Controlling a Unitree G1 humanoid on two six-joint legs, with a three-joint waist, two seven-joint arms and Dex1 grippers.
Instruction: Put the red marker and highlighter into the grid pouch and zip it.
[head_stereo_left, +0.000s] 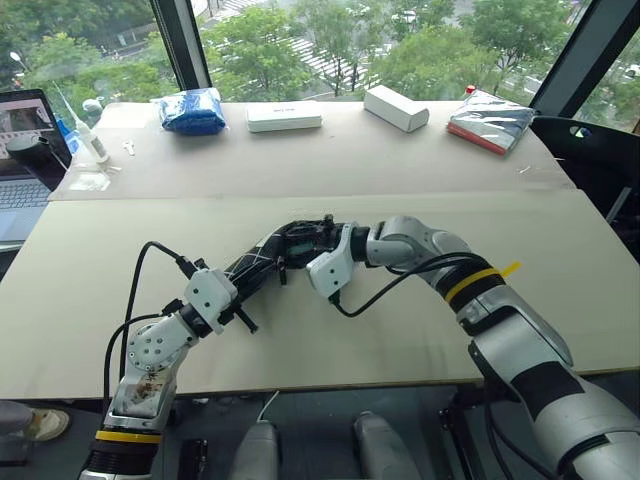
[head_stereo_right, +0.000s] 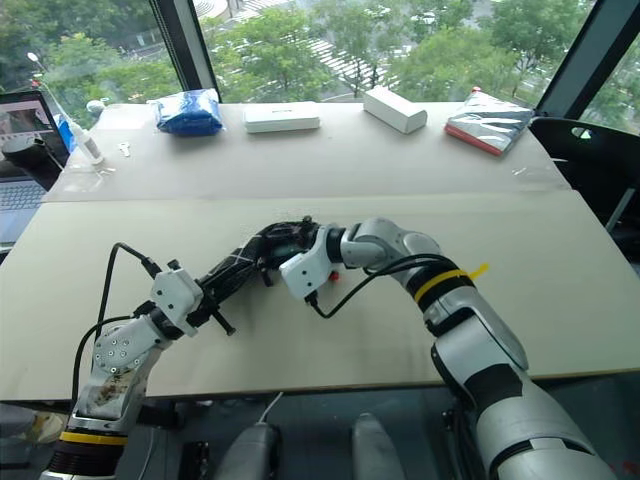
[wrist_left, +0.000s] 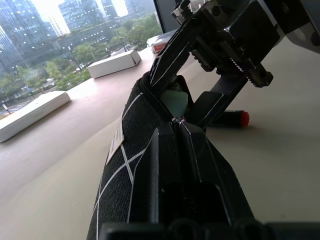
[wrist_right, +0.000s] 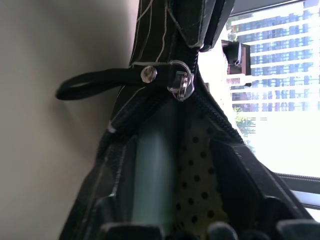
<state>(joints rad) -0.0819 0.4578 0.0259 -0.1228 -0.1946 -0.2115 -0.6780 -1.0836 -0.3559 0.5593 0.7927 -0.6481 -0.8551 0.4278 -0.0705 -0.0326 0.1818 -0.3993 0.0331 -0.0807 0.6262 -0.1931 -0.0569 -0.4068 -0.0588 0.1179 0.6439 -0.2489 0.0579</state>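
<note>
Head views: both arms meet mid-table (head_stereo_left: 120, 260). Left gripper (head_stereo_left: 262, 268) reaches in from 7 o'clock, jaws pressed onto the grid pouch (head_stereo_left: 285, 250). Right gripper (head_stereo_left: 312, 238), wrist bent, comes from 3 o'clock at the pouch's mouth. At the far edge: 2 white boxes (head_stereo_left: 284, 116), 1 blue bundle (head_stereo_left: 192, 111).

Left wrist cam adds: 1 red marker (wrist_left: 234, 118) lying on the table beyond the pouch, pale highlighter (wrist_left: 175, 100) inside the open mouth.

Right wrist cam adds: zipper pull (wrist_right: 102, 81) close up, right fingers (wrist_right: 245, 180) spread, straddling the highlighter in the dotted lining.
</note>
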